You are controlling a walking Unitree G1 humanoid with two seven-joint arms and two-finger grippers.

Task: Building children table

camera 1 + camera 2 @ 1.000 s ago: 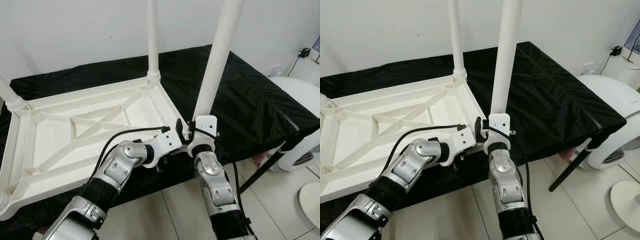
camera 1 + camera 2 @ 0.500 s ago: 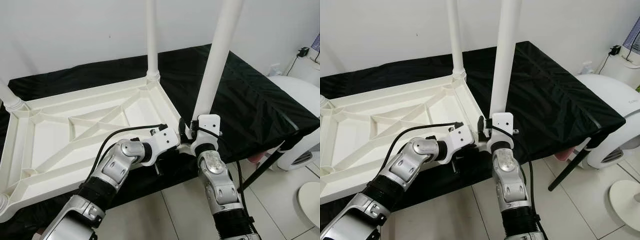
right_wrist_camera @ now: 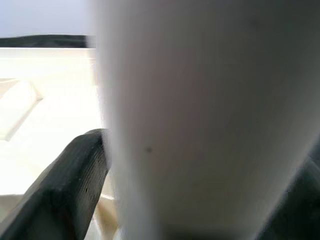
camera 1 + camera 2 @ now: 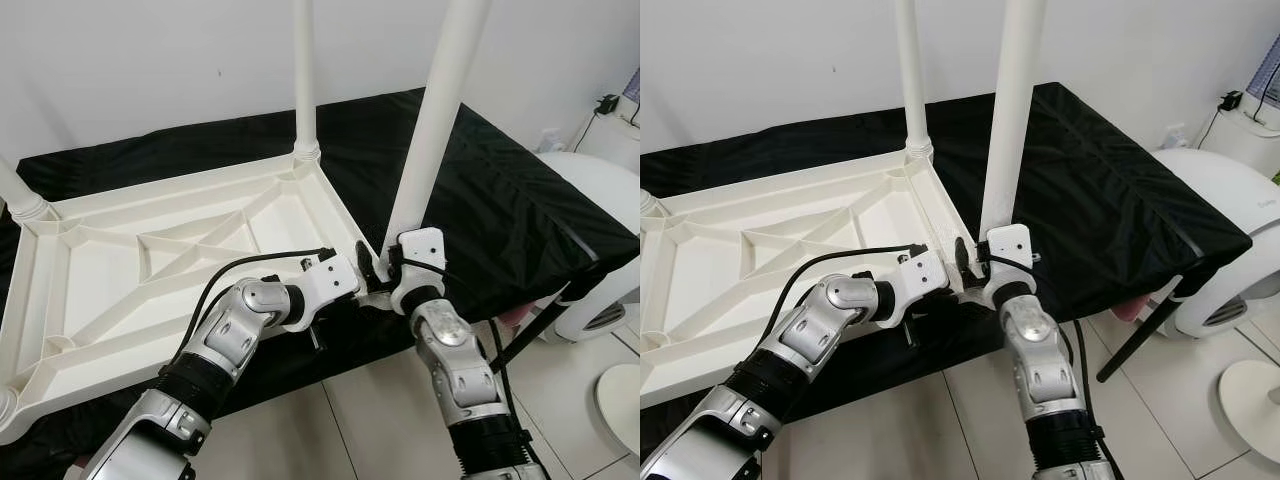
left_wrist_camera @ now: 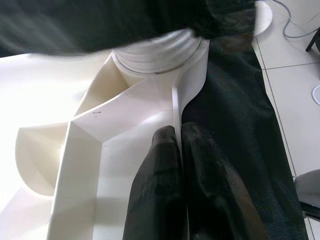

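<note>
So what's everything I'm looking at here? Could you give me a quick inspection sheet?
Surface: black-covered table, tiled floor below.
Job's things: white children's tabletop lying upside down; far leg upright in its corner; near leg upright at the near right corner.
Clutter: nothing seen.
Grippers: left gripper shut on the tabletop's rim; right gripper open around the near leg's base.
Cables: black cable over the left arm.
Surroundings: white wall, white round appliance at right.
</note>
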